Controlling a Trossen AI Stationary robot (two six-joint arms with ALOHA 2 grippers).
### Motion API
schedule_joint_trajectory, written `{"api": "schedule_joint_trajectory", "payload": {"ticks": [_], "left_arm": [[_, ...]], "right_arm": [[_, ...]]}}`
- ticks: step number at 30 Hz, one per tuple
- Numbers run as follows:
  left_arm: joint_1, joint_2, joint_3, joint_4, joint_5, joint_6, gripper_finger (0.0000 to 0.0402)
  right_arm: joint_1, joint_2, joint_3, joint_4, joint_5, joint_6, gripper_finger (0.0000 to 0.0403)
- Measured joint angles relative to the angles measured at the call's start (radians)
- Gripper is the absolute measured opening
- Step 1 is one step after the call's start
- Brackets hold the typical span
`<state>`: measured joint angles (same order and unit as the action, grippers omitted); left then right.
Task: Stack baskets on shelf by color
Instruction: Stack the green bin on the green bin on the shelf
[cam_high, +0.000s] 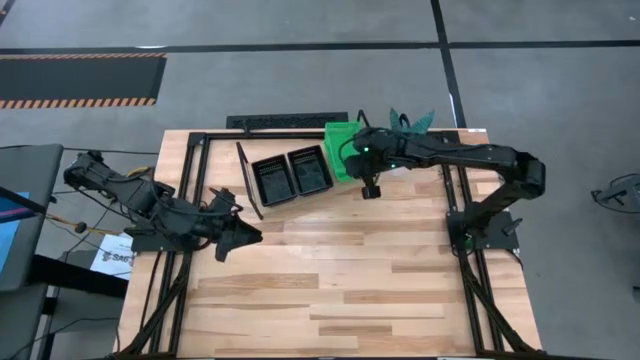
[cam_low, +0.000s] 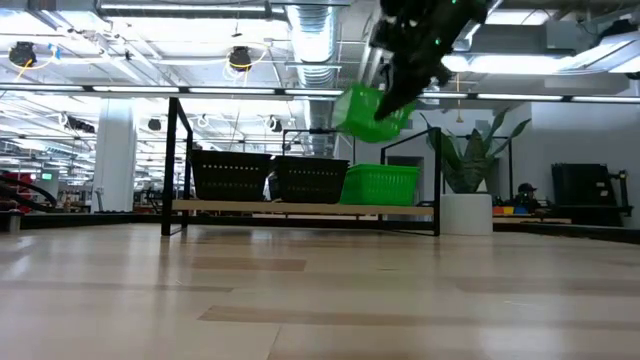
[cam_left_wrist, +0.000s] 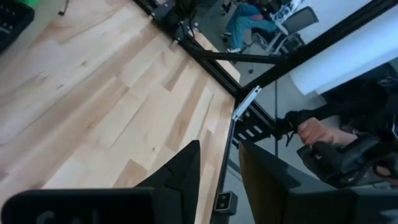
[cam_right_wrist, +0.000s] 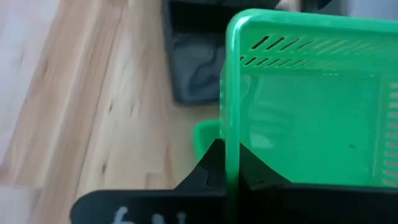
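Note:
In the low view the shelf (cam_low: 300, 207) carries two black baskets (cam_low: 232, 174) (cam_low: 311, 178) and one green basket (cam_low: 380, 184), side by side on their bottoms. My right gripper (cam_low: 400, 92) is shut on a second green basket (cam_low: 370, 113), holding it tilted in the air above the shelved green one. From above, that held basket (cam_high: 340, 150) lies right of the black pair (cam_high: 272, 180) (cam_high: 310, 170). My left gripper (cam_high: 240, 238) waits open over the table's left side, touching nothing; its fingers show apart in its wrist view (cam_left_wrist: 221, 180). My right gripper pinches one side wall of the held green basket at its rim (cam_right_wrist: 231, 149), with one finger (cam_right_wrist: 213, 165) outside the wall and the other (cam_right_wrist: 256, 171) inside the basket. The basket is lifted clear and tilted, over the green basket (cam_right_wrist: 205, 134) on the shelf.
A potted plant (cam_low: 470, 150) stands beyond the shelf's right end. A dark strip (cam_high: 290, 121) lies along the far edge. Black frame rails (cam_high: 185, 190) (cam_high: 462, 200) flank the table. A person's hand (cam_left_wrist: 317, 130) shows off the table, at the right of the left wrist view. Bare planks (cam_high: 340, 290) fill the near half.

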<state>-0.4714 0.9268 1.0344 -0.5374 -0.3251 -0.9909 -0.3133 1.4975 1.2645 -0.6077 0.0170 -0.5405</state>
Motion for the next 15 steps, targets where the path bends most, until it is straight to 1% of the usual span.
{"api": "schedule_joint_trajectory", "payload": {"ticks": [7, 15], "left_arm": [[0.003, 0.002, 0.000, -0.053, 0.006, 0.000, 0.0099], [0.003, 0.002, 0.000, -0.079, 0.005, 0.010, 0.0099]], "right_arm": [[-0.010, 0.069, -0.002, -0.025, 0.001, -0.068, 0.0014], [-0.039, 0.094, -0.002, -0.055, 0.016, -0.138, 0.0021]]}}
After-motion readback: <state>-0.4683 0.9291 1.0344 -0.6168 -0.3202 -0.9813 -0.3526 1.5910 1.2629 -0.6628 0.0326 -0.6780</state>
